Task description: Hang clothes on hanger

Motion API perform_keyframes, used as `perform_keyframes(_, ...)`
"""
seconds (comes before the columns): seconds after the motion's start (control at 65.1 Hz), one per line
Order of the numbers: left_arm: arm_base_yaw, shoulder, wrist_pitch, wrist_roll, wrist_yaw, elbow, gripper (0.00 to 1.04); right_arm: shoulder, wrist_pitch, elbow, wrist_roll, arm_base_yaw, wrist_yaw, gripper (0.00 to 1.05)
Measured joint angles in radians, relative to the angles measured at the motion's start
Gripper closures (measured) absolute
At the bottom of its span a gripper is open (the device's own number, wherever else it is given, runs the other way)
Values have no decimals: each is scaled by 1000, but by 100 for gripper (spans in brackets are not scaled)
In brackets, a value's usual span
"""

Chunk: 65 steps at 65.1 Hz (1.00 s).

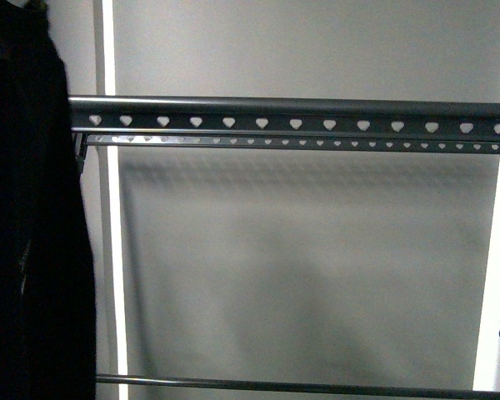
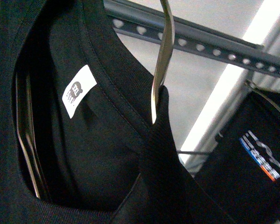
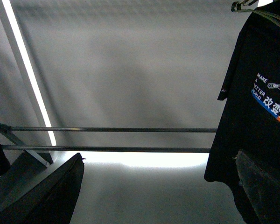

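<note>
the rack (image 1: 275,107) runs its long rail of heart-shaped holes across the front view, and from just beside the left edge to the right edge the rail is bare, with open room below it down to a thin lower bar (image 1: 317,387) and only a plain grey wall (image 1: 317,267) behind. the black t-shirt (image 1: 33,250) fills the left edge of that view as a tall dark mass, reaching above the rail and covering the rail's left end. close up in the left wrist view the same t-shirt (image 2: 98,154) sits on a wire hanger (image 2: 164,56), whose hook rises from the collar in front of the rail; the top of the hook is cut off, so whether it is over the rail cannot be told. a white label (image 2: 78,91) shows inside the neck. a second t-shirt (image 3: 252,84), with white lettering over a blue and orange band, hangs at the far side and closes off that end; in the front view only a dark sliver of it shows at the right edge. a bright light strip (image 1: 108,50) runs down the wall beside the left garment. the right gripper (image 3: 158,196) has its fingers (image 3: 51,196) spread wide with nothing between them, low and apart from the rail. the left gripper does not show in any view, lost against black cloth, so its state cannot be told.
</note>
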Motion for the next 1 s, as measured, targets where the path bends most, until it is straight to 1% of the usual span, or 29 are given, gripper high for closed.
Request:
perform_keyframes(0.046, 18, 10, 5, 16, 86, 2, 101, 0, 0, 0, 0, 0, 0, 7)
perform_keyframes(0.092, 50, 34, 9, 37, 233, 15, 101, 0, 0, 0, 0, 0, 0, 7)
perform_keyframes(0.108, 56, 39, 11, 42, 259, 17, 101, 0, 0, 0, 0, 0, 0, 7)
perform_keyframes(0.138, 84, 58, 27, 56, 378, 26, 101, 0, 0, 0, 0, 0, 0, 7)
perform_keyframes(0.154, 92, 64, 34, 56, 393, 28, 101, 0, 0, 0, 0, 0, 0, 7)
perform_keyframes(0.169, 108, 76, 49, 64, 472, 34, 101, 0, 0, 0, 0, 0, 0, 7)
perform_keyframes(0.2, 124, 88, 62, 69, 519, 40, 101, 0, 0, 0, 0, 0, 0, 7)
perform_keyframes(0.215, 141, 101, 73, 84, 599, 48, 101, 0, 0, 0, 0, 0, 0, 7)
perform_keyframes(0.231, 150, 108, 81, 90, 633, 51, 101, 0, 0, 0, 0, 0, 0, 7)
perform_keyframes(0.277, 202, 148, 150, 118, 829, 64, 101, 0, 0, 0, 0, 0, 0, 7)
perform_keyframes(0.292, 210, 155, 162, 128, 860, 65, 101, 0, 0, 0, 0, 0, 0, 7)
perform_keyframes(0.323, 245, 184, 219, 159, 988, 66, 101, 0, 0, 0, 0, 0, 0, 7)
perform_keyframes(0.338, 260, 201, 251, 169, 1034, 66, 101, 0, 0, 0, 0, 0, 0, 7)
perform_keyframes(0.384, 306, 274, 338, 193, 1215, 92, 101, 0, 0, 0, 0, 0, 0, 7)
perform_keyframes(0.4, 317, 296, 368, 192, 1250, 98, 101, 0, 0, 0, 0, 0, 0, 7)
perform_keyframes(0.415, 322, 308, 385, 190, 1259, 101, 101, 0, 0, 0, 0, 0, 0, 7)
perform_keyframes(0.446, 344, 372, 491, 154, 1333, 115, 101, 0, 0, 0, 0, 0, 0, 7)
perform_keyframes(0.492, 356, 412, 561, 124, 1361, 124, 101, 0, 0, 0, 0, 0, 0, 7)
perform_keyframes(0.553, 377, 510, 732, 29, 1407, 152, 101, 0, 0, 0, 0, 0, 0, 7)
perform_keyframes(0.63, 393, 644, 1011, -158, 1467, 211, 101, 0, 0, 0, 0, 0, 0, 7)
perform_keyframes(0.661, 395, 684, 1086, -221, 1484, 243, 101, 0, 0, 0, 0, 0, 0, 7)
perform_keyframes(0.738, 393, 716, 1009, -231, 1509, 297, 101, 0, 0, 0, 0, 0, 0, 7)
perform_keyframes(0.815, 393, 720, 1012, -236, 1510, 304, 101, 0, 0, 0, 0, 0, 0, 7)
perform_keyframes(0.83, 392, 735, 1016, -245, 1512, 336, 101, 0, 0, 0, 0, 0, 0, 7)
perform_keyframes(0.999, 389, 747, 1011, -245, 1513, 337, 101, 0, 0, 0, 0, 0, 0, 7)
